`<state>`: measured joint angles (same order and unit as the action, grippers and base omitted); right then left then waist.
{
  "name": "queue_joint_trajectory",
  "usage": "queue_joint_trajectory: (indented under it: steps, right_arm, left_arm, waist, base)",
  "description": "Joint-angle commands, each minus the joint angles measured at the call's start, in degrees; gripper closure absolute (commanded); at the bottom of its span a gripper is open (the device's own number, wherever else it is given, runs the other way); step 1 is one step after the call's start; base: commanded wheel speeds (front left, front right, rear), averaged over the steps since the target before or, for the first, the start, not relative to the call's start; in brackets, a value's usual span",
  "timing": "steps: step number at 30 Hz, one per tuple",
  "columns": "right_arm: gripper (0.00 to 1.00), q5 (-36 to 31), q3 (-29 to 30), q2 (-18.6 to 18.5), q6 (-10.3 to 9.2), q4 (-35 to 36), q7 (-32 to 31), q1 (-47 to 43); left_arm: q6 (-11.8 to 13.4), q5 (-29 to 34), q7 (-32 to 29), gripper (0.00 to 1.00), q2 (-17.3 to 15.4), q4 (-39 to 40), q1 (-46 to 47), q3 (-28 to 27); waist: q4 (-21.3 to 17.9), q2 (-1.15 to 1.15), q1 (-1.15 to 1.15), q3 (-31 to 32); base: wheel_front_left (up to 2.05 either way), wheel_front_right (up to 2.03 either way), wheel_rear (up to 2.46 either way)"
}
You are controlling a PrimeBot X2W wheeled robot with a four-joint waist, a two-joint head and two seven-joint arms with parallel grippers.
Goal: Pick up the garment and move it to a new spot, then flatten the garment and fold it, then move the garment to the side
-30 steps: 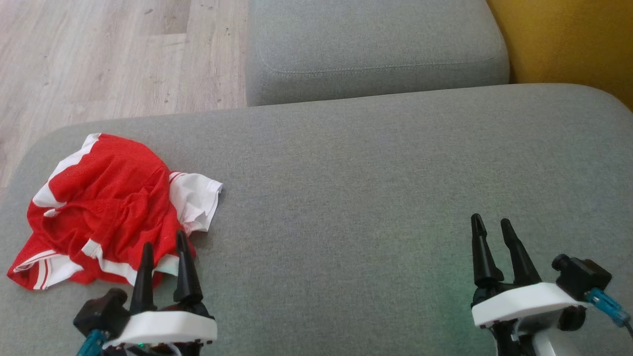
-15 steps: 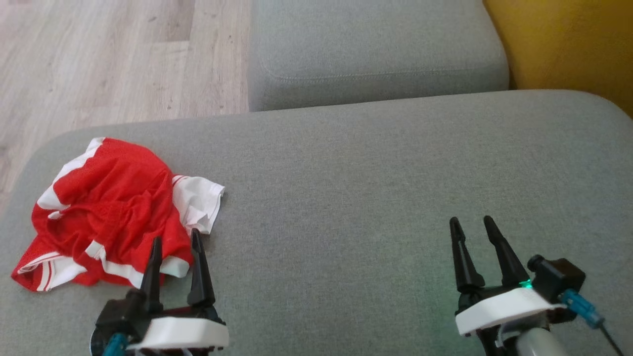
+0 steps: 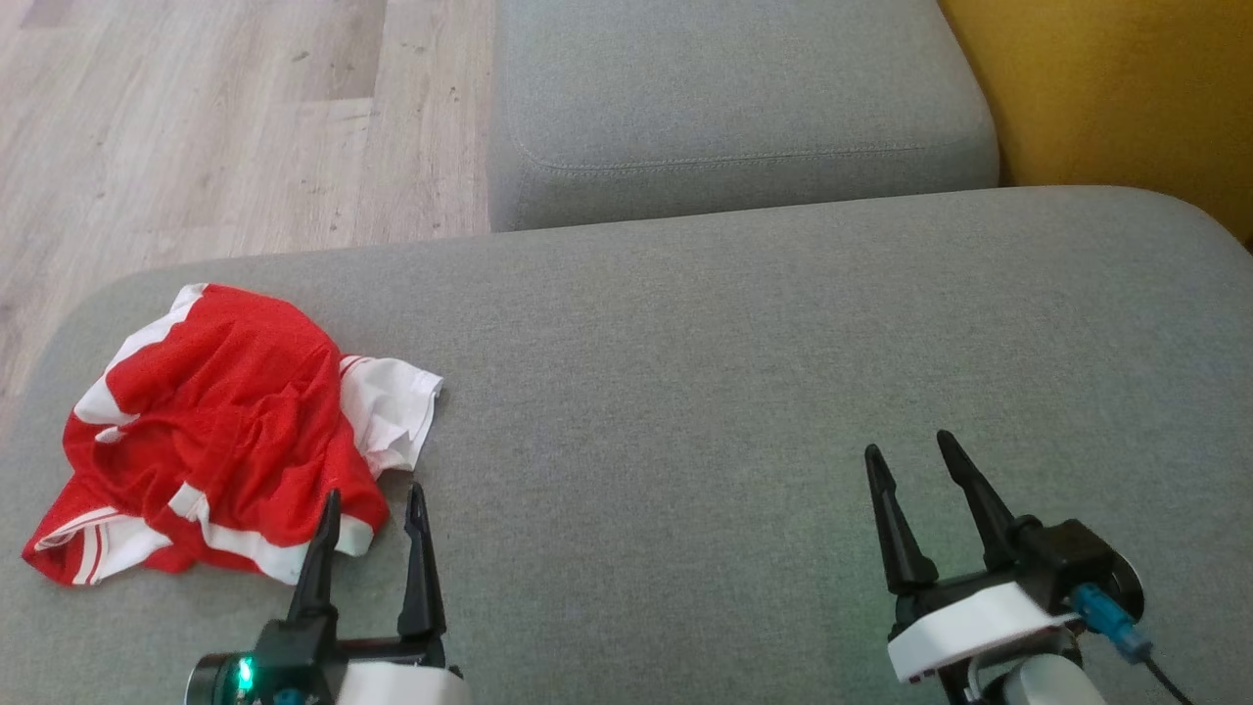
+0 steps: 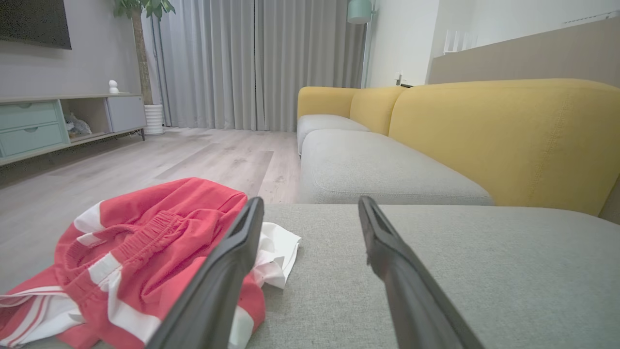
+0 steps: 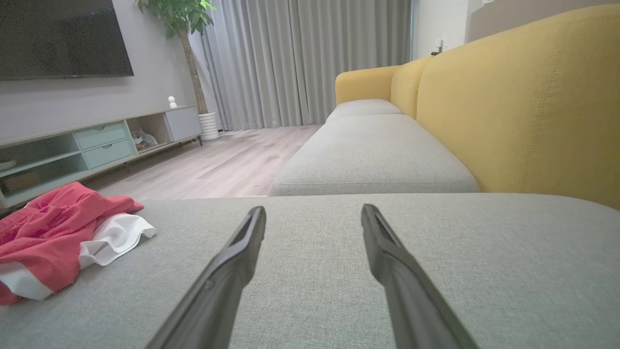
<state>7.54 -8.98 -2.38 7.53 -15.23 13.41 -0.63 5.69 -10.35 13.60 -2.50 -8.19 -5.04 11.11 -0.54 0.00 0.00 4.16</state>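
The garment (image 3: 220, 431) is a crumpled red piece with white trim, lying at the left end of the grey cushion (image 3: 734, 372). It also appears low left in the left wrist view (image 4: 145, 252) and at the left edge of the right wrist view (image 5: 53, 232). My left gripper (image 3: 375, 494) is open just in front of the garment's near right corner, its left finger over the hem, holding nothing. My right gripper (image 3: 908, 452) is open over bare cushion far to the right, empty.
A second grey seat cushion (image 3: 734, 98) lies beyond, with the yellow backrest (image 3: 1106, 88) on the right. Wooden floor (image 3: 225, 127) drops off past the cushion's far left edge. In the wrist views, a TV cabinet (image 5: 97, 140) and curtains stand across the room.
Both grippers have drawn back toward the bottom of the head view; the left one shifted slightly right, its left finger still over the garment's hem, the right one shifted left. The garment lies as before.
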Motion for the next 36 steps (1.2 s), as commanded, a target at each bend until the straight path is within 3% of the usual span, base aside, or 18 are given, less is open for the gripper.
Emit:
queue_joint_trajectory:
  steps: [1,18,29,36]
  right_arm:
    - [0.00,-2.41,-1.59,-0.49,-0.04,1.54,1.28,2.28]
    - [0.00,-2.60,0.62,-0.50,-0.04,-1.56,1.59,2.39]
    - [0.00,-2.77,0.62,-0.50,-0.04,-1.79,1.59,2.72]
    - [0.00,-3.07,1.09,-0.50,-0.04,-1.75,1.59,2.67]
  left_arm:
    - [0.90,2.41,1.09,0.00,-0.37,1.28,1.78,-1.31]
    - [1.58,2.14,1.40,0.00,-0.38,-1.96,2.08,-2.50]
    - [0.77,1.54,1.40,0.00,-0.38,-4.20,2.87,-3.63]
    - [0.73,1.43,1.40,0.00,-0.38,-5.13,4.09,-2.94]
  waist:
    - [-0.05,0.00,0.00,0.04]
    - [0.34,0.00,0.00,0.30]
    - [0.61,0.00,0.00,-0.23]
    - [4.68,0.00,0.00,-0.69]
  base:
    - [0.00,0.00,0.00]
    - [0.00,0.00,0.00]
    - [0.00,0.00,0.00]
    - [0.00,0.00,0.00]
